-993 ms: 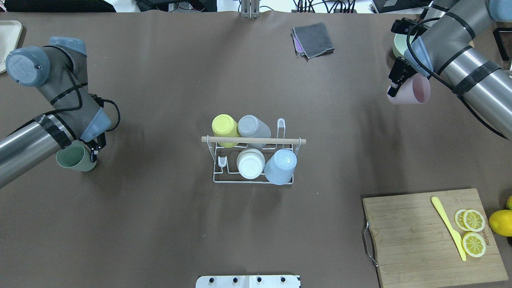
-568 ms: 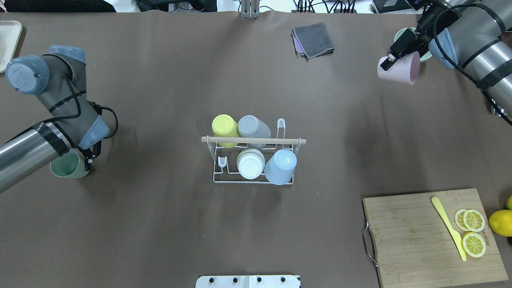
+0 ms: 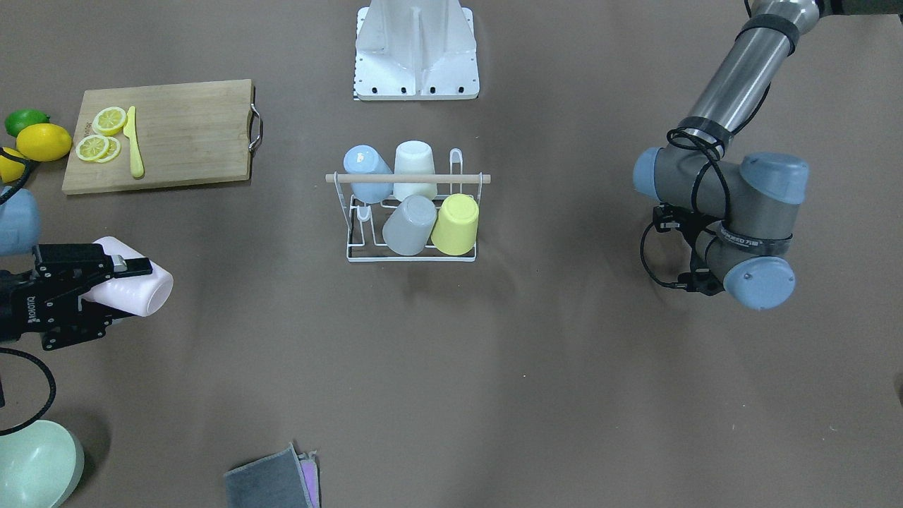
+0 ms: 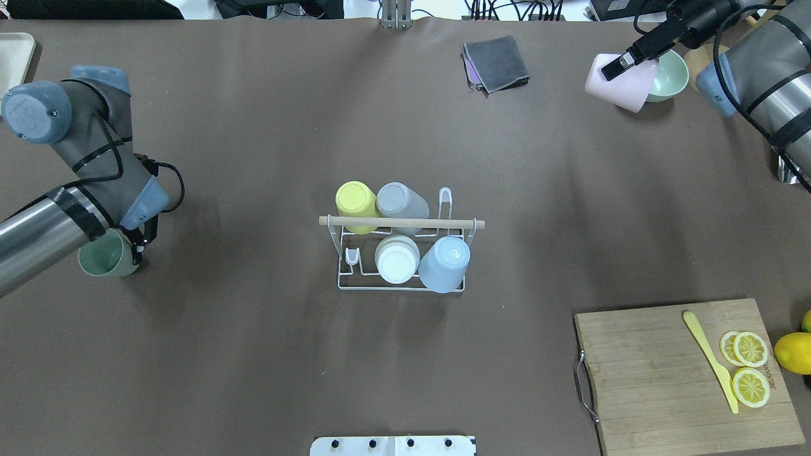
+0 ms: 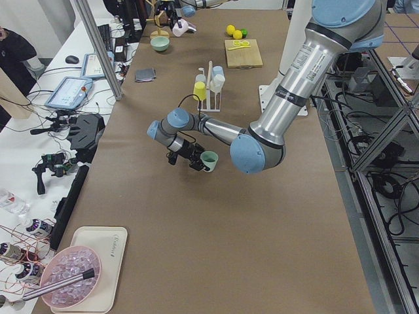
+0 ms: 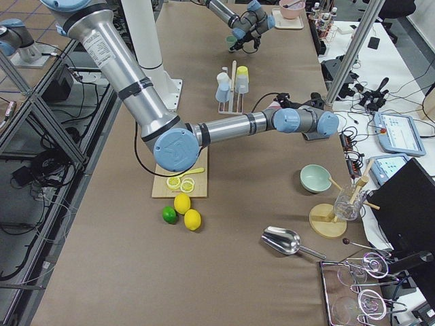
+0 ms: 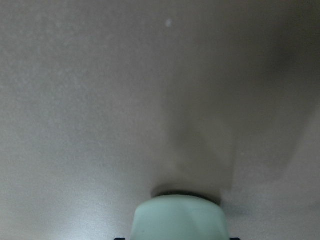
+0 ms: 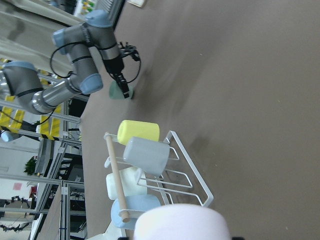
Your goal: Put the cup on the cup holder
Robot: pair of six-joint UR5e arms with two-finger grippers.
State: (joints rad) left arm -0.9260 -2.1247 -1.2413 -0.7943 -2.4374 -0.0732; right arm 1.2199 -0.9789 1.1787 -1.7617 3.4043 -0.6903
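The cup holder (image 4: 345, 278) is a white wire rack with a wooden rod (image 4: 402, 221), standing mid-table. It carries a yellow (image 4: 356, 200), a grey (image 4: 400, 200), a white (image 4: 396, 258) and a blue cup (image 4: 445, 263), all upside down. My left gripper (image 4: 135, 252) is shut around a green cup (image 4: 103, 256) far left of the rack; the cup also shows in the left wrist view (image 7: 180, 219). My right gripper (image 4: 616, 67) is shut on a pink cup (image 4: 624, 85), held tilted at the far right, and it shows in the front view (image 3: 144, 289).
A green bowl (image 4: 670, 76) sits right beside the pink cup. A grey cloth (image 4: 496, 62) lies at the far edge. A cutting board (image 4: 659, 380) with lemon slices and a yellow knife is at the near right, with lemons (image 4: 792, 351) beside it.
My right arm has carried the pink cup farther away and a little left, toward the green bowl, turning it. My left arm has shifted the green cup slightly left.
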